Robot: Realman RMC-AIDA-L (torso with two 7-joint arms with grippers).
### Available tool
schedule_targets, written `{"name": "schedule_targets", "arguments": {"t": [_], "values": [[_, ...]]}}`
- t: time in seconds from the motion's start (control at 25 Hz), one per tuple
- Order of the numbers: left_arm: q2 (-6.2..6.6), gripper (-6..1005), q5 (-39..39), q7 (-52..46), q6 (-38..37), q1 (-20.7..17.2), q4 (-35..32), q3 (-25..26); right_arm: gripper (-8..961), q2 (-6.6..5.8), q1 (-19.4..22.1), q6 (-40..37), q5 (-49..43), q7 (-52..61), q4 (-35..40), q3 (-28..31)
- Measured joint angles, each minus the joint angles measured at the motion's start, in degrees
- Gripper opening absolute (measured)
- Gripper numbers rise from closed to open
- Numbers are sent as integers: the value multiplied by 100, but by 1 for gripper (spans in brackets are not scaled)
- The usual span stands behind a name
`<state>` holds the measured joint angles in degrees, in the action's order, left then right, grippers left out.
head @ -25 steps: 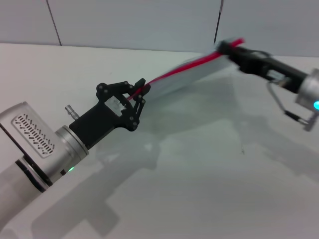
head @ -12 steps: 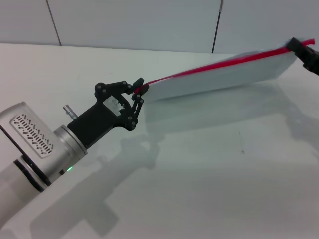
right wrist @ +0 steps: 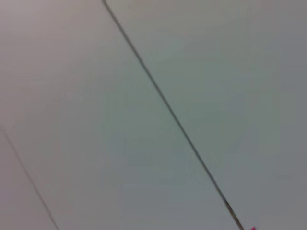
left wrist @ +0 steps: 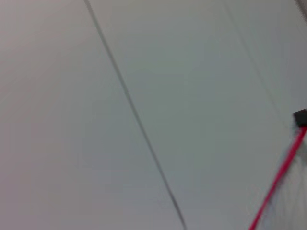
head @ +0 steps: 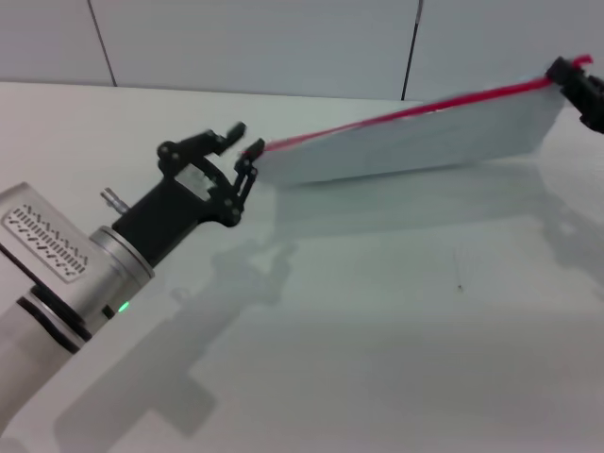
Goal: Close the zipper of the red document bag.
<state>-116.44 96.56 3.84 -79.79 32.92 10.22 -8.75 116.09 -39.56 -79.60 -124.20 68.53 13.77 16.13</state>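
The red document bag (head: 425,140), a pale translucent pouch, hangs tilted above the white table, its right end higher than its left. The zipper (head: 406,112) runs as a red strip along its upper long edge. At the bag's right end, by the picture's edge, my right gripper (head: 572,77) is shut on the zipper. My left gripper (head: 243,142) stands open at the bag's left corner, one fingertip close to the red end. The left wrist view catches a stretch of the zipper (left wrist: 278,187).
The white table (head: 377,330) lies under the bag and carries the shadows of both arms. Grey wall panels (head: 283,42) with dark seams stand behind it. Both wrist views show mostly those panels.
My left gripper has opened off the zipper's left end and drawn back to the left. Earlier the right gripper pulled the zipper's right end rightward; it has hardly moved since.
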Motion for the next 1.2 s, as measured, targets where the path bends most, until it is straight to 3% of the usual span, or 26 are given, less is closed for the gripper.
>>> {"name": "schedule_targets", "arguments": {"t": [0.28, 0.36, 0.52, 0.72, 0.76, 0.8, 1.04, 1.2], "values": [[-1, 362, -300, -26, -145, -78, 4, -3, 253, 40, 404, -1140, 586, -2186, -656, 22], [2, 370, -441, -38, -227, -112, 6, -4, 328, 41, 505, -1292, 671, -2853, -892, 22], [-4, 386, -1027, -49, -527, -218, 34, -4, 519, 50, 637, -1392, 684, -3728, -1245, 122], [6, 406, -1482, -59, -862, -310, 85, -2, 687, 67, 766, -1329, 717, -4712, -1432, 309], [5, 510, -1684, -65, -987, -326, 103, 2, 721, 72, 798, -1284, 761, -4979, -1507, 355], [2, 615, -1888, -69, -1134, -346, 148, 4, 730, 83, 830, -1233, 814, -5273, -1623, 398], [11, 809, -2137, -73, -1460, -442, 235, 5, 768, 88, 928, -1203, 948, -5976, -2056, 424], [9, 832, -2125, -74, -1473, -439, 237, 5, 767, 81, 937, -1194, 948, -5954, -2053, 418]]}}
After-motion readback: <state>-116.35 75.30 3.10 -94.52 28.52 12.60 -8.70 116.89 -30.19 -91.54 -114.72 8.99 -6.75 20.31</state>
